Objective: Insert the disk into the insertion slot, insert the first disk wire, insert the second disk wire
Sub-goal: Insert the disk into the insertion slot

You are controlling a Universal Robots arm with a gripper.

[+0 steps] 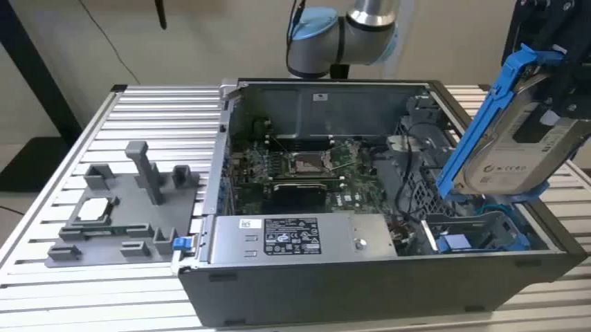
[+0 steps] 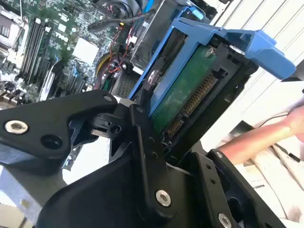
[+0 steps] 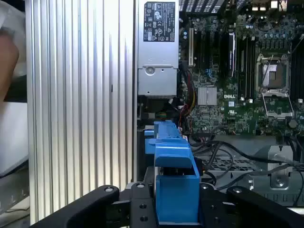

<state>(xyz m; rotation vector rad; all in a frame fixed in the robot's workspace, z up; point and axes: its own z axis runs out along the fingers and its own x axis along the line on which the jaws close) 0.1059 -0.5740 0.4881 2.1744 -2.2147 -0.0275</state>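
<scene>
The gripper (image 2: 184,111) is clamping the disk (image 1: 503,149), jaws closed on its sides. In the exterior view its long axis is running 1-to-7 o'clock, and it is hanging above the insertion slot (image 1: 475,234), which is lying at about 6 o'clock.

Matt silver-grey metal disk (image 1: 517,155)

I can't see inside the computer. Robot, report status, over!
Black gripper shut on silver-grey hard drive in blue plastic carrier. Drive tilted in the air above grey metal bay with blue rails, not in. Black cables beside bay.
</scene>
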